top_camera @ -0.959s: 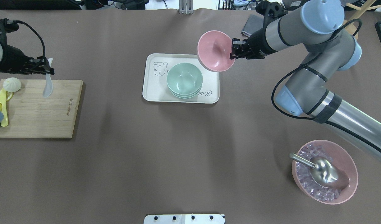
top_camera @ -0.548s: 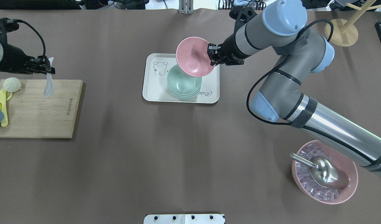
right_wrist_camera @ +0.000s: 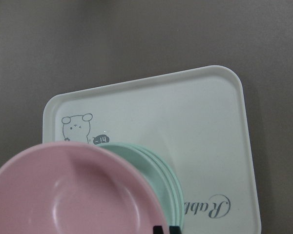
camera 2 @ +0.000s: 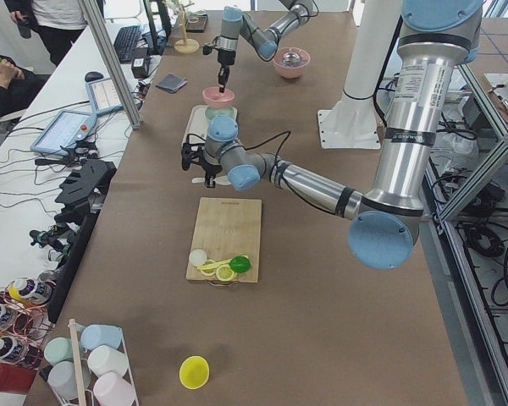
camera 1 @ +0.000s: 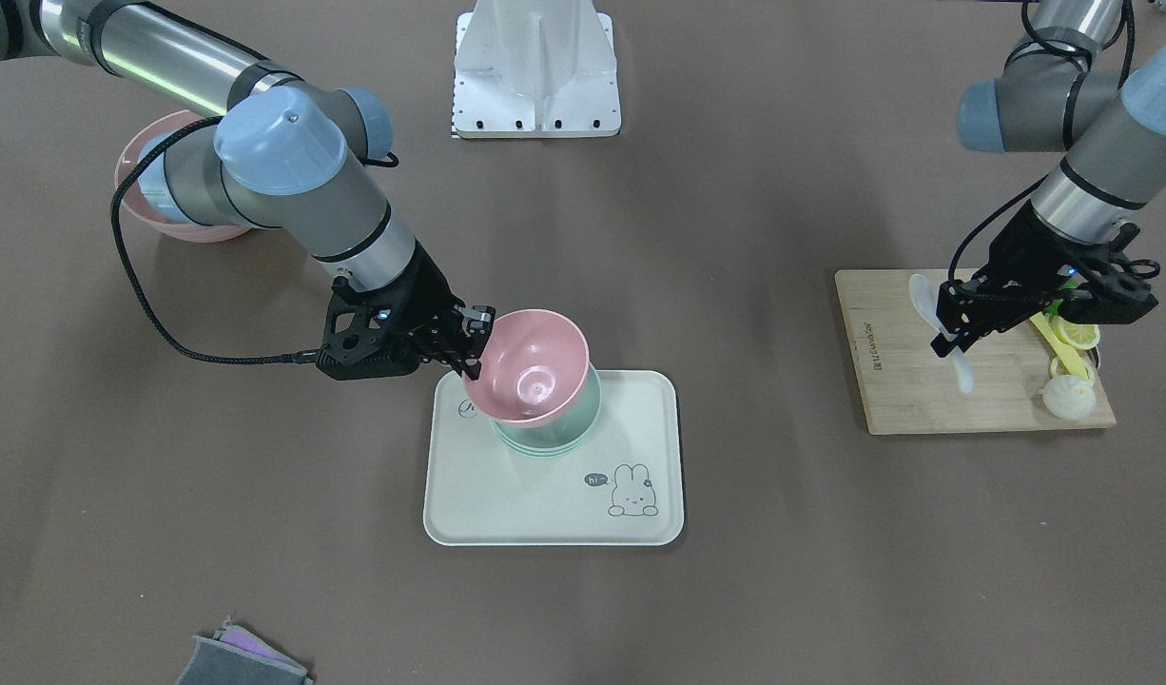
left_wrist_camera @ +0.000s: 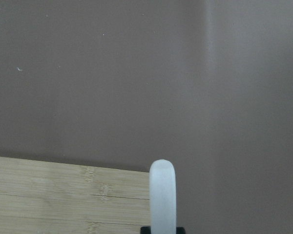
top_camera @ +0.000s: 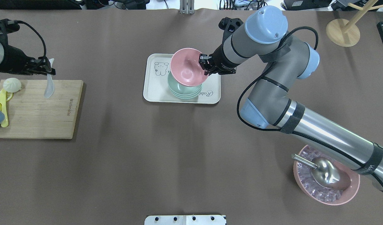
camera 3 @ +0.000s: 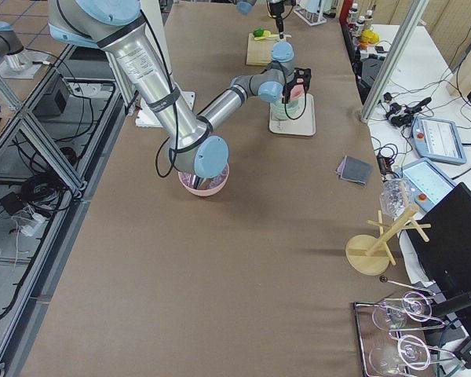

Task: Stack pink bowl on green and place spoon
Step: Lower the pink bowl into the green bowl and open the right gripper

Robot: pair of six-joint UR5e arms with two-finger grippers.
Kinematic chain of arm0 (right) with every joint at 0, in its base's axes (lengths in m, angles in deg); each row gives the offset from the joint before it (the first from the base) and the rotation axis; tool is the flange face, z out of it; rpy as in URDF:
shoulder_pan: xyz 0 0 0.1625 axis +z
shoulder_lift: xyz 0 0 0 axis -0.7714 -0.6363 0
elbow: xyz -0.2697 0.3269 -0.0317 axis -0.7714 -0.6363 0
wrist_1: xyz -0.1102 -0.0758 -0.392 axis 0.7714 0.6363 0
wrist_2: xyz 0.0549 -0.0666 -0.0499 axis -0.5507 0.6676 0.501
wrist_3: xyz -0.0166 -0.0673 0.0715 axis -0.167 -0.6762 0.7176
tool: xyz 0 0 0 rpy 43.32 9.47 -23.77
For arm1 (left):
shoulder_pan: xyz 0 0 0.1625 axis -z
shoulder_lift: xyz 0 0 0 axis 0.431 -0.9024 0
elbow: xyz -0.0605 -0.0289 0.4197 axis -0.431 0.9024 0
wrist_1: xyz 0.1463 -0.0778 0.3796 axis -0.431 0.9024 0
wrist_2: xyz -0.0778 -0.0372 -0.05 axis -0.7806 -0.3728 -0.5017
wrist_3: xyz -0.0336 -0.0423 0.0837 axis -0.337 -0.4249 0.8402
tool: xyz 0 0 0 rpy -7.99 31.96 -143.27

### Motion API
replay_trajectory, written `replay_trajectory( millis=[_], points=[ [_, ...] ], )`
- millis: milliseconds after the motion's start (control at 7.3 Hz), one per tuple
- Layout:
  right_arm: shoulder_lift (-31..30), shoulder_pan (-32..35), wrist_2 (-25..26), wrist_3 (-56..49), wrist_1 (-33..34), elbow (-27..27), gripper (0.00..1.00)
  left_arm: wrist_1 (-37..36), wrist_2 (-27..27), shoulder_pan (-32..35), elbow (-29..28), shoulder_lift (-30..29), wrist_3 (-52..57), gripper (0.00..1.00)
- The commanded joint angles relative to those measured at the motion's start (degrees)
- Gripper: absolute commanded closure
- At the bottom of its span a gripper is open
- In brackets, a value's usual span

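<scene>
This is a robotics lab. Behind both grippers a white pedestal [camera 1: 535, 67] stands on a long table [top_camera: 179, 150] with a brown cover, inside an aluminium frame [camera 2: 110, 59]. Out beyond the left gripper [top_camera: 48, 71], off the table's edge, a white bench [camera 2: 34, 93] carries a tablet [camera 2: 65, 131], a keyboard [camera 2: 141, 42] and loose cables [camera 2: 25, 182], with people [camera 2: 55, 13] at it. Beyond the right gripper [top_camera: 205, 65], the same side holds a pendant [camera 3: 433, 135] and a monitor [camera 3: 455, 259].

On my left a wooden board [top_camera: 38, 112] carries 1 bun [top_camera: 12, 84] and lemon slices [camera 1: 1079, 335]; on my right, a bowl of ice [top_camera: 350, 187] holds 1 metal scoop [top_camera: 327, 173].
</scene>
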Motion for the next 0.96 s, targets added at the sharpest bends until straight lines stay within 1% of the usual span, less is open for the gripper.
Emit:
replay_trajectory(
  millis=[0, 274, 548, 685, 822],
  points=[
    [0.65, -0.85, 0.20, 0.60, -0.09, -1.05, 1.00, 0.09, 0.00, 0.00, -0.48, 0.00, 0.15, 1.00],
    [0.56, -1.29, 0.90, 0.69, -0.18, -1.05, 1.00, 0.70, 0.00, 0.00, -1.01, 0.18, 0.32, 1.00],
    [0.56, -1.99, 1.52, 0.69, -0.09, -1.40, 1.00, 8.06, 0.00, 0.00, -5.56, 0.26, 0.06, 1.00],
    [0.56, -1.99, 1.69, 0.78, -0.09, -1.40, 0.71, 8.18, 0.00, 0.00, -5.58, 0.18, 0.06, 1.00],
    [0.65, -2.08, 2.13, 0.95, 0.00, -1.40, 0.01, 8.18, -0.09, 0.00, -5.41, 0.18, -0.03, 1.00]
  ],
)
